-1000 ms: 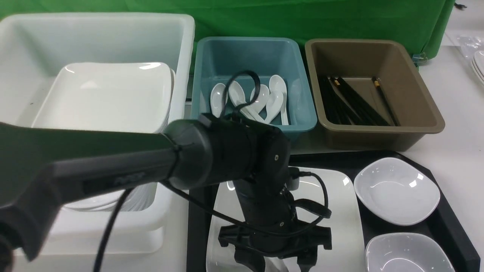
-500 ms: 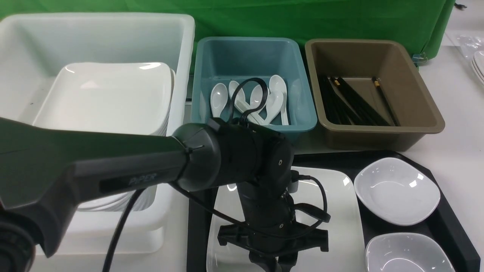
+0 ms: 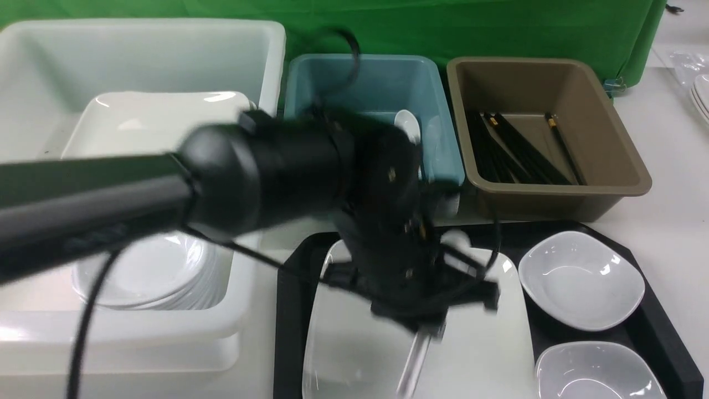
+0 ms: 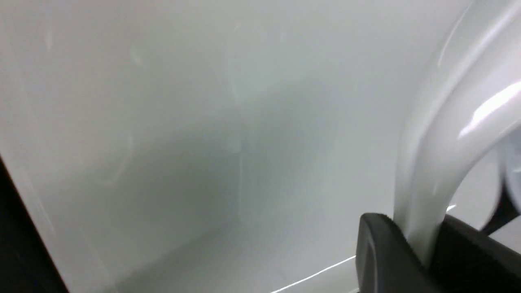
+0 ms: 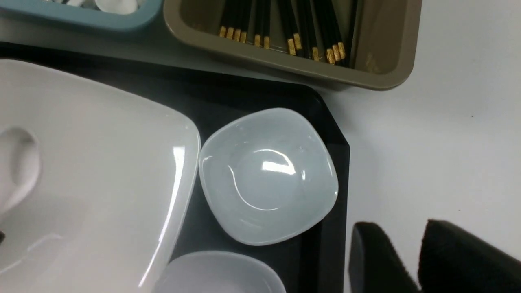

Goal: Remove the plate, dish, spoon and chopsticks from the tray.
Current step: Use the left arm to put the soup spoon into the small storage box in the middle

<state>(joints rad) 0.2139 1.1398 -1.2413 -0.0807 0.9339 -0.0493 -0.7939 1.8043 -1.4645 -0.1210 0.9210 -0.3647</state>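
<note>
The large white square plate (image 3: pixel 487 343) lies on the black tray (image 3: pixel 288 310). My left gripper (image 3: pixel 424 330), blurred by motion, hangs over the plate, shut on the white spoon (image 3: pixel 412 363), which dangles below it. In the left wrist view the spoon's handle (image 4: pixel 443 134) is pinched in the gripper (image 4: pixel 423 232) above the plate (image 4: pixel 203 122). Two small white dishes (image 3: pixel 581 280) (image 3: pixel 595 371) sit on the tray's right side. My right gripper (image 5: pixel 403 240) is empty over the table beside the tray (image 5: pixel 244 97), jaws partly open. I see no chopsticks on the tray.
Left of the tray stands a white tub (image 3: pixel 266 66) with stacked plates, and behind it a blue tub (image 3: pixel 443 138) with spoons and a brown tub (image 3: pixel 620 160) holding several black chopsticks (image 3: pixel 520 149). More white dishes show at the far right edge (image 3: pixel 702 94).
My left arm has risen and swung back from the plate's near edge, lifting the spoon clear of the plate. The dishes and tubs have not moved.
</note>
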